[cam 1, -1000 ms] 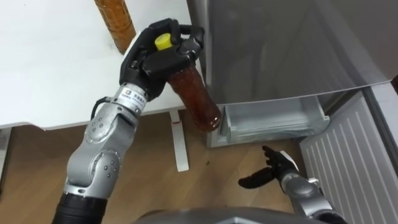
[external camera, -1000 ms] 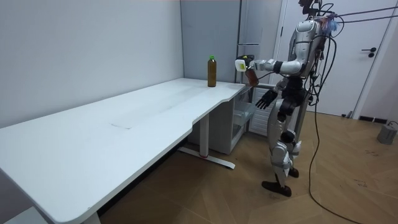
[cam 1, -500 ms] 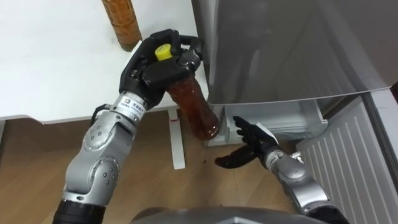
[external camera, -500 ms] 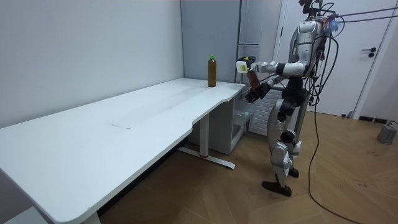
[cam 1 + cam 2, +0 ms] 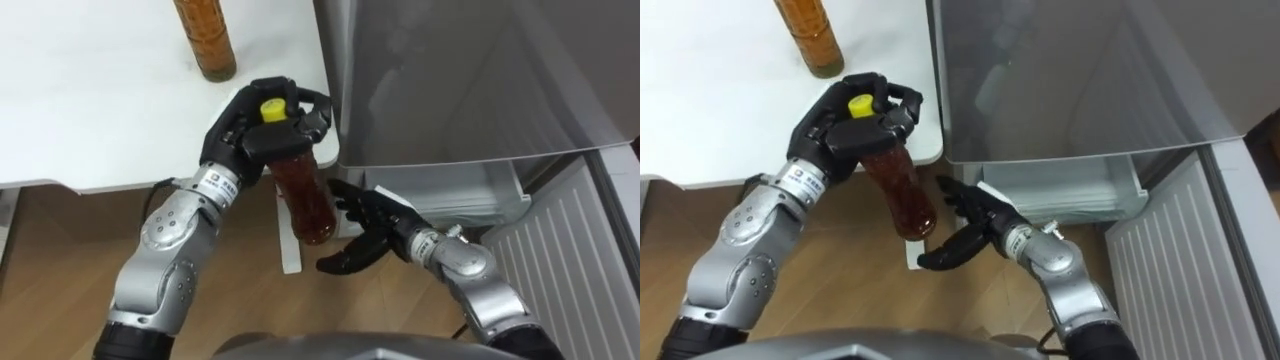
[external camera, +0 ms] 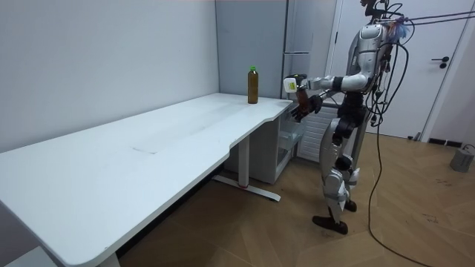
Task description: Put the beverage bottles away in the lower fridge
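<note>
Left hand (image 5: pixel 262 130) grips the yellow-capped bottle (image 5: pixel 305 195) by its neck, off the tabletop (image 5: pixel 90 110) corner beside the fridge (image 5: pixel 450 80). Right hand (image 5: pixel 365 228) is spread open just beside the bottle's base. A second bottle (image 5: pixel 205 35) stands on the tabletop.

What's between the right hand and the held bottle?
Nothing: in the left eye view the open right hand sits just beside the bottle, held in the left hand.

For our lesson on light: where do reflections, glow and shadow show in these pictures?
Left eye view: pale smeared reflections on the grey fridge door; the bottle in the left hand glows red-brown where light passes through. Room view: the white table is evenly lit, with shade beneath it.
</note>
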